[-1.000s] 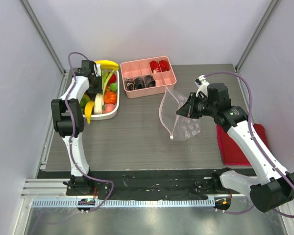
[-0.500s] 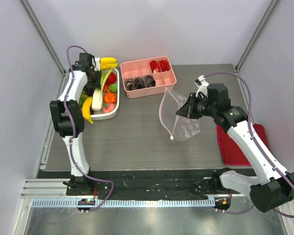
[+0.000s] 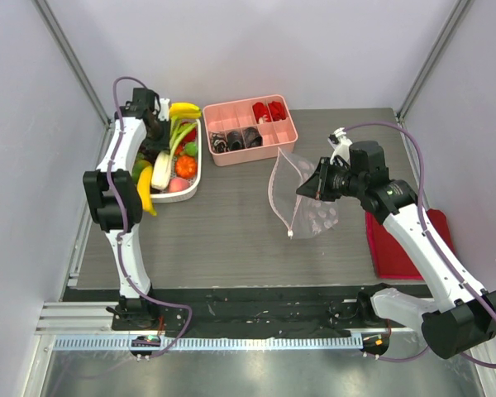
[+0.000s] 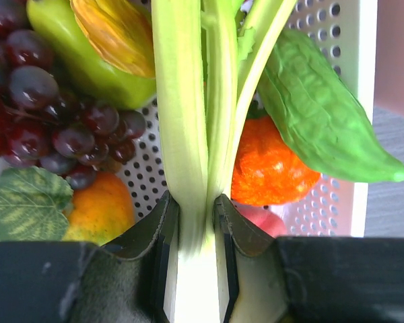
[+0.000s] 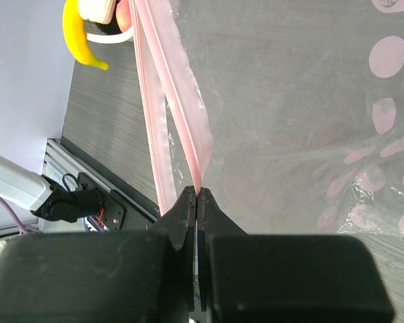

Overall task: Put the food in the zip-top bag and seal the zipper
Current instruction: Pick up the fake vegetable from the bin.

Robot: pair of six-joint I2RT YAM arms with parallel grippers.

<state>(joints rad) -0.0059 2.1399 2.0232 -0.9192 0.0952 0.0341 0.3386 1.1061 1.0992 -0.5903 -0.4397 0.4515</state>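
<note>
Black left gripper [image 4: 192, 202]: jaws pressed onto the pale stalk of the long white-and-green plastic leek [image 4: 182, 121], gripped where white turns to green. The white end points back toward the wrist and the green leaves fan away from it.

Beneath and around the leek: white perforated plastic basket [image 4: 323, 33] holding a bunch of purple plastic grapes [image 4: 47, 114], a round orange fruit [image 4: 273, 168] and a green pod-shaped piece [image 4: 323, 114]. Whether the leek is clear of the basket cannot be told.

Black right gripper [image 5: 196, 195]: jaws closed, pinching the pinkish zipper strip [image 5: 182, 121] of the clear crinkly zip-top bag [image 5: 289, 101]. The bag is held up over the table's right half, its mouth edge turned toward the basket.

Governing relation: in the top view the bag [image 3: 302, 194] lies to the right of the left gripper [image 3: 159, 139], well apart, with bare table between. The leek's long axis runs roughly near-to-far, about parallel to the mouth strip. By judgement, the left arm must carry the leek rightward and turn it end-first to the opening, while the right gripper [image 3: 307, 188] holds the mouth.
</note>
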